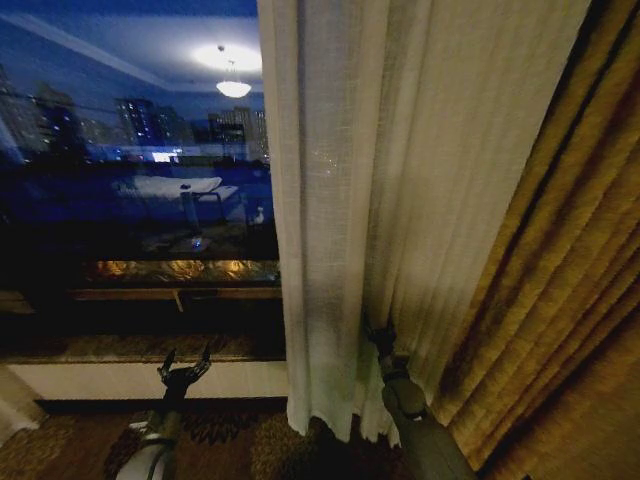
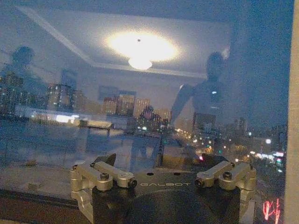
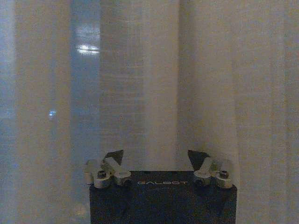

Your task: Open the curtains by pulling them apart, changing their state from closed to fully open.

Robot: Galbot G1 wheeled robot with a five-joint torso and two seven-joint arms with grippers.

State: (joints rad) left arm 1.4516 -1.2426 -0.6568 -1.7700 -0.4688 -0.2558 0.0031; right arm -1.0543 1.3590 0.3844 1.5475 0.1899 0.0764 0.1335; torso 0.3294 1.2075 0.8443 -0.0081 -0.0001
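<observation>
One sheer cream curtain hangs in soft pleats from the middle of the head view to the right, its inner edge near the centre and the glass bare to its left. My right gripper is raised against the lower part of this panel, fingertips touching the folds. Seen from the right wrist, the right gripper is open, with the woven curtain close in front of it. My left gripper is open, low before the window sill and apart from the fabric. From the left wrist, the left gripper faces the glass.
A thick golden-brown drape hangs right of the sheer panel. The dark window reflects a ceiling lamp and the room. A pale sill runs below it, with patterned carpet underneath. A cream curtain edge borders the left wrist view.
</observation>
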